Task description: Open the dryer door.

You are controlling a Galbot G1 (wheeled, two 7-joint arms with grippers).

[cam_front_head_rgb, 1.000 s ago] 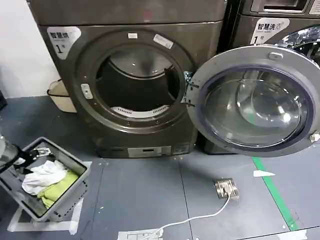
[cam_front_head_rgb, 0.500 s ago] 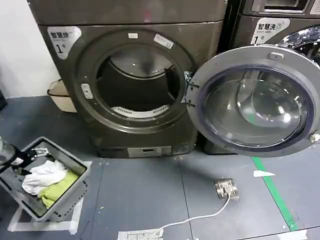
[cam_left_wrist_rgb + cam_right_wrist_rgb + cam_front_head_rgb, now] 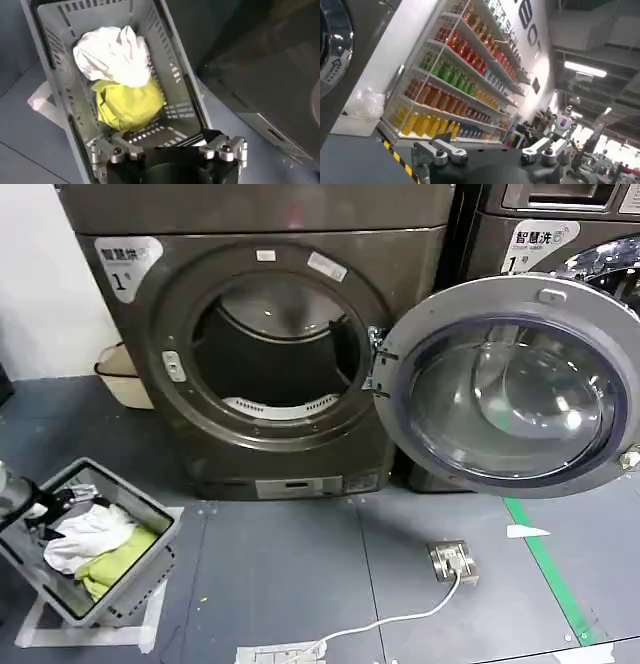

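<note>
already the dryer door (image 3: 515, 389) stands swung wide to the right; left claw (image 3: 170, 150), spread wide, hangs over the basket (image 3: 187, 95) at near left, so just stay clear.

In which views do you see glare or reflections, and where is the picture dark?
Head view: bright glints and reflections on the open dryer door glass; the drum inside is dark. Left wrist view: even light on the white cloth and yellow cloth in the basket. Right wrist view: ceiling lamps glare; the far room is washed out.
</note>
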